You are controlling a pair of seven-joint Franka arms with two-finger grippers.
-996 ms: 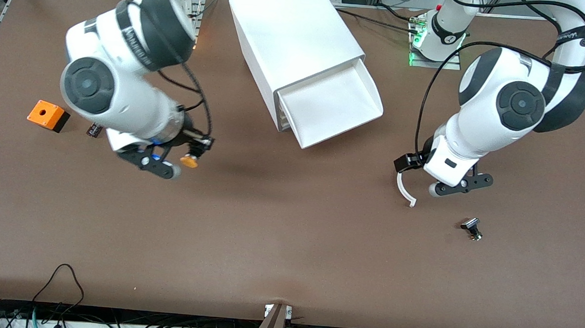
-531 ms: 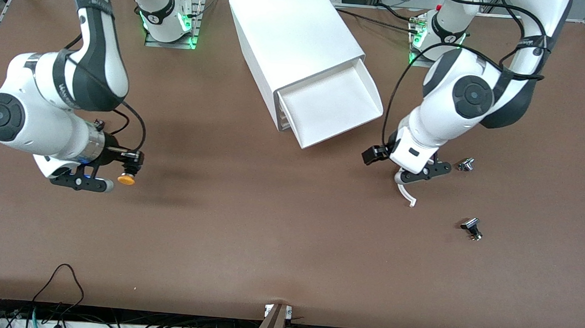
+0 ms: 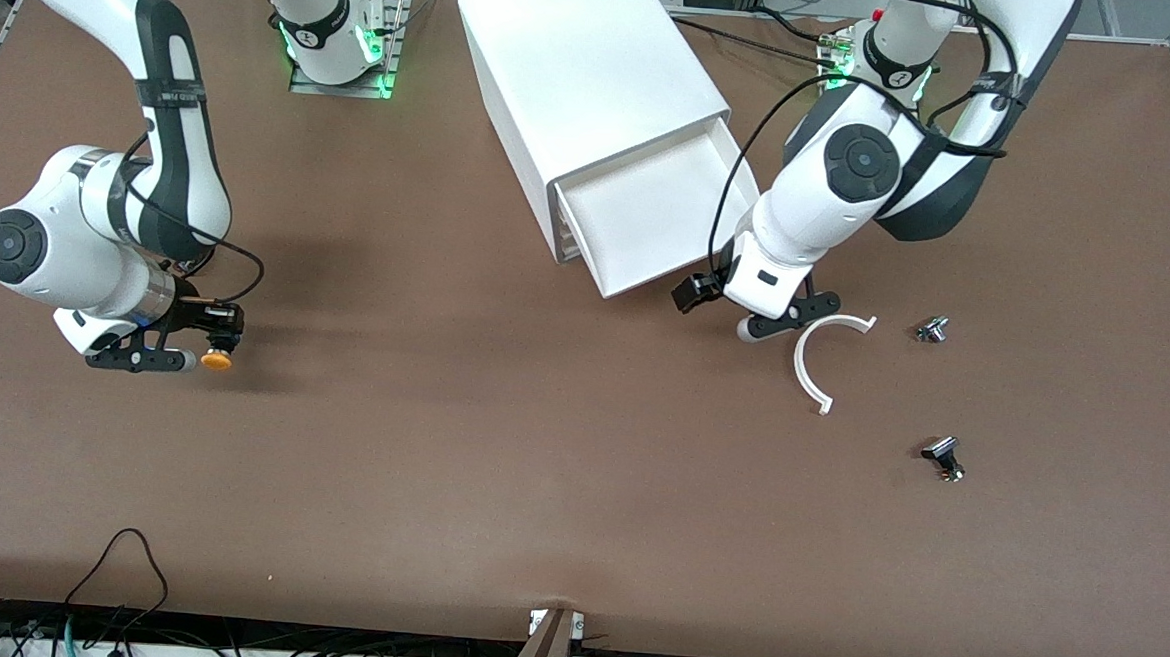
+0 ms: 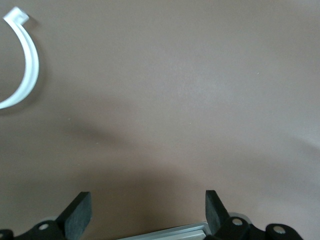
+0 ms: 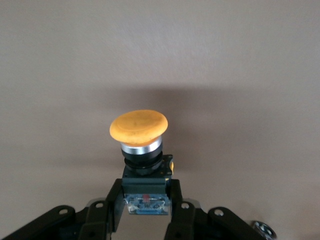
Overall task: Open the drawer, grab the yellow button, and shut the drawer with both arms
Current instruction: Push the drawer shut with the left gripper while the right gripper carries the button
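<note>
The drawer [image 3: 651, 212] stands pulled out of the top of the white cabinet [image 3: 579, 68], and its tray looks empty. My right gripper [image 3: 206, 347] is shut on the button [image 3: 215, 358] and holds it well above the bare table toward the right arm's end. In the right wrist view the orange-yellow cap [image 5: 139, 126] points away from the gripper [image 5: 146, 192], whose fingers [image 5: 114, 197] clamp the black body. My left gripper [image 3: 781, 319] is open and empty over the table beside the drawer's front corner. Its fingers [image 4: 80, 215] stand wide apart in the left wrist view.
A white curved strip [image 3: 811, 365] lies on the table beside the left gripper, and it also shows in the left wrist view [image 4: 25, 65]. Two small silver-and-black knobs [image 3: 932, 330] [image 3: 944, 455] lie toward the left arm's end.
My right arm has carried the button toward its own end of the table. My left gripper has moved from over the white strip toward the drawer's front corner.
</note>
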